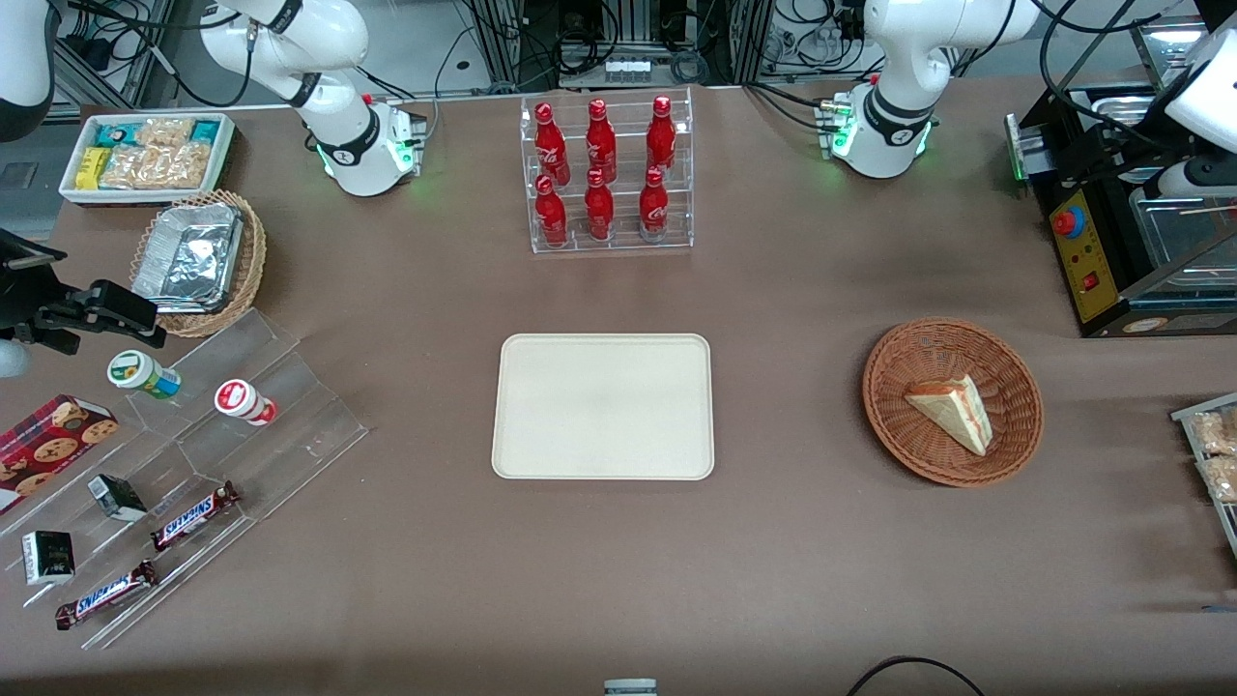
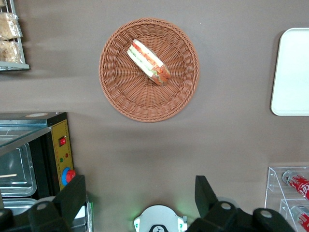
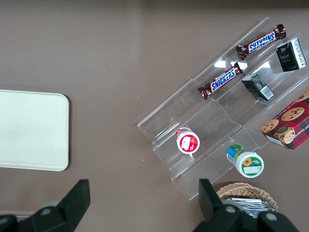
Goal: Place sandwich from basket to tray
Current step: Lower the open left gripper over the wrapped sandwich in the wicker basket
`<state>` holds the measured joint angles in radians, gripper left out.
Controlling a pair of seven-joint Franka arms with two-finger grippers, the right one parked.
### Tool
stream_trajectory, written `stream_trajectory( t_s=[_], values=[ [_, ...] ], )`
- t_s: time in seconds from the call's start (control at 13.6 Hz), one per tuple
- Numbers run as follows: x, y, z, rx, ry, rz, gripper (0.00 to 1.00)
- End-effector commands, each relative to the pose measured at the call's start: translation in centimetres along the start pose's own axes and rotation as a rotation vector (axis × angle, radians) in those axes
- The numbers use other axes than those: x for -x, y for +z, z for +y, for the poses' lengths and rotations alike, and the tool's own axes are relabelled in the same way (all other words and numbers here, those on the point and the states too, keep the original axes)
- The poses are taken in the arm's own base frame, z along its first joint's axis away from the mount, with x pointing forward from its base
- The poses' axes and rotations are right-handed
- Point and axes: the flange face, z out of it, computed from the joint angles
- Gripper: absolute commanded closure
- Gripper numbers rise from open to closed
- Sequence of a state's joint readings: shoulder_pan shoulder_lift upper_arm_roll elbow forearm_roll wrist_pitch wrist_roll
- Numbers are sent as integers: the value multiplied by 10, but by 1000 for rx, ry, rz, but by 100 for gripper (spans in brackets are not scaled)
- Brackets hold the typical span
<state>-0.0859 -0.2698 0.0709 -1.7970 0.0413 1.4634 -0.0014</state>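
Nearest the front camera, black cable loop [image 1: 913, 667] on matte brown table [image 1: 773, 561]. Mid-frame, bare cream tray [image 1: 604, 406]. Toward the working arm's end, reddish wicker basket [image 1: 894, 372], with sandwich [image 1: 952, 406] lying inside. Gripper [image 2: 140, 198] high above the table, fingers spread wide, holding nothing. Along the frame's top, cola bottle rack [image 1: 607, 174], cables and metal framing.

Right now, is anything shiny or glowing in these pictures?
Front view: the foil container glares white, and green lights glow at the arm bases. Left wrist view: the open gripper hangs high above the table, off to the side of the basket; sandwich evenly lit, no glare.
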Motion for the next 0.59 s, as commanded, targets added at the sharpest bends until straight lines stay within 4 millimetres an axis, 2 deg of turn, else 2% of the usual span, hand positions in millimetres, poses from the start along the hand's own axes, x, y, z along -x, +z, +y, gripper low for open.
stream_trajectory(
  t_s=[0.0, 0.07, 0.22, 0.51],
  values=[
    [3, -6, -2, 1, 19, -30, 0],
    [0, -7, 0, 2, 21, -28, 0],
    [-14, 9, -7, 8, -34, -56, 0],
    [-60, 72, -16, -4, -280, -120, 0]
  ],
)
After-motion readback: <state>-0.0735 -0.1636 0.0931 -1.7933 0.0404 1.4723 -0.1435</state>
